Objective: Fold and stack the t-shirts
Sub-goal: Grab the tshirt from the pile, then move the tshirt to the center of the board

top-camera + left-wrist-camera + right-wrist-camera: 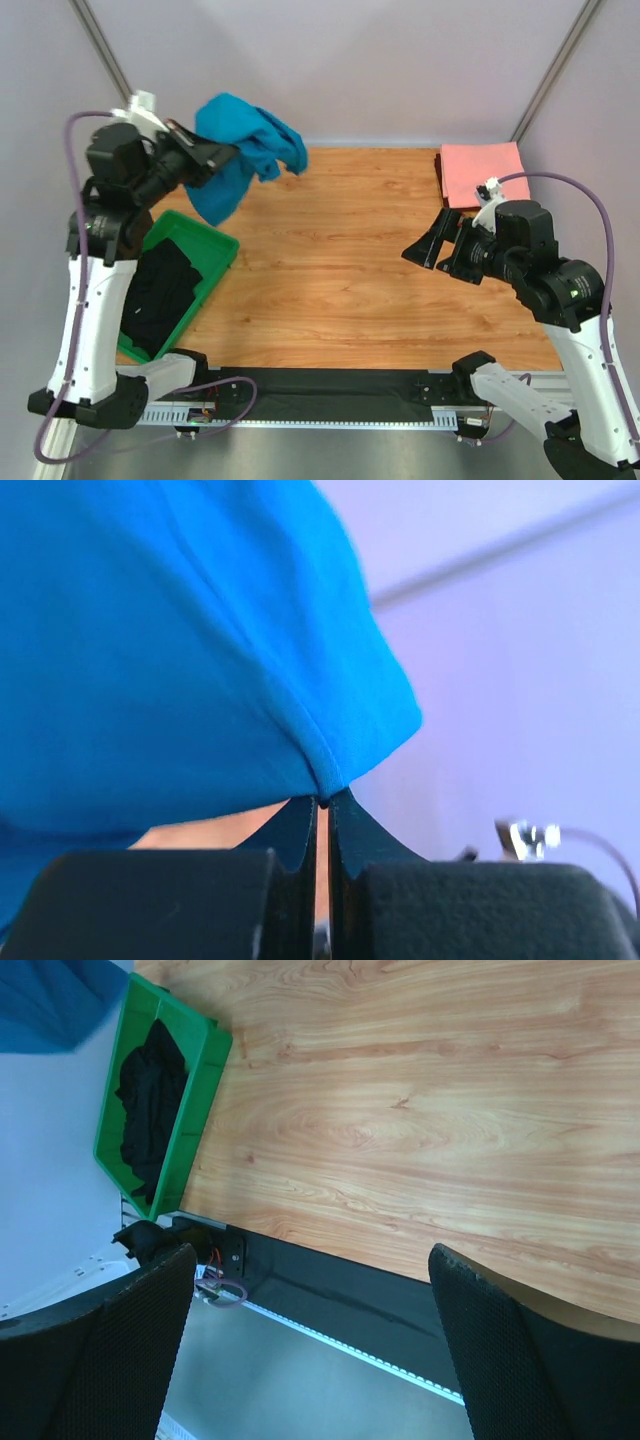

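**Top view.** Left gripper (215,155) is raised at the far-left corner, jaws closed on the teal shirt (240,150). The shirt hangs bunched in the air over the bench (330,260), just past the green tray (222,250) that holds dark cloth (160,290). The pink shirt (483,172) lies folded flat at the far-right corner. Right gripper (430,248) hovers mid-right, jaws wide apart and empty.

**Left wrist.** The jaws pinch only a thin fold at the hem. Risk: a swing or tug could pull the cloth free, and it would drop in a heap, possibly onto the tray rim.

**Right wrist.** The jaws gape with nothing between them. The teal cloth shows only at the frame corner. Risk: no free corner is visible in the bunch, so a second grasp may catch the wrong layer and lay the shirt down twisted.
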Available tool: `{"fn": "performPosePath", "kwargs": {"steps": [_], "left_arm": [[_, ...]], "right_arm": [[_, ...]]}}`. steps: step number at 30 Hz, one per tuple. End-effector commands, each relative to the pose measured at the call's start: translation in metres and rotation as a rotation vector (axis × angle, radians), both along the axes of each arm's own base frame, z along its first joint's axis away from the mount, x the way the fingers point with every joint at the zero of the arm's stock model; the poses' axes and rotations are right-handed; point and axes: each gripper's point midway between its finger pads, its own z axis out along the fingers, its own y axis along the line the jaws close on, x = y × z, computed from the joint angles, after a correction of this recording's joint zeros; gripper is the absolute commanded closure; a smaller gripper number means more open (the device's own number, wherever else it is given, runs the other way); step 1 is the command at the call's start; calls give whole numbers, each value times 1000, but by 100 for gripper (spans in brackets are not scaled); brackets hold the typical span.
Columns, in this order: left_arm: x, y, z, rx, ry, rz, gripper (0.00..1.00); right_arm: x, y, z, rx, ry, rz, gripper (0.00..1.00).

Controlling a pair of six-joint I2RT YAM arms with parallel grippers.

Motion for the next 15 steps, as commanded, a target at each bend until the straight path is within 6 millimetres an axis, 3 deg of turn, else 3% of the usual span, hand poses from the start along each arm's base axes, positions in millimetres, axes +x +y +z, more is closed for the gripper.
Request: {"fn": "performPosePath", "kwargs": {"steps": [1,3,4,5,6,8,10,11,12,13,15], "left_arm": [[-15,-73,-65,-35,120,-263,100],[-40,-104,-106,-22,196,-356,100],[-50,-115,-161,2,319,-383,96],[-58,-125,-181,6,339,-420,81],[-81,-137,-227,37,444,-491,70],[-99,-141,-264,57,549,-540,53],[-112,-133,-286,99,608,-552,47],[-114,-126,-285,130,596,-542,39],[-116,-113,-296,207,618,-506,36],[-115,-108,-289,236,594,-495,34],[-117,-93,-295,322,602,-466,29]], "right_arm": [[5,0,6,21,-14,-31,0],[3,-2,-10,5,38,-46,1],[1,-4,-16,-2,48,-56,1],[1,-5,-25,-11,66,-63,1],[0,-6,-43,-33,107,-71,1],[0,-9,-59,-54,131,-79,1],[0,-7,-80,-77,169,-55,3],[4,-5,-84,-76,166,-51,4],[7,-4,-92,-85,180,-51,4],[8,-2,-104,-93,206,-48,5],[22,6,-115,-86,213,-38,7]]}}
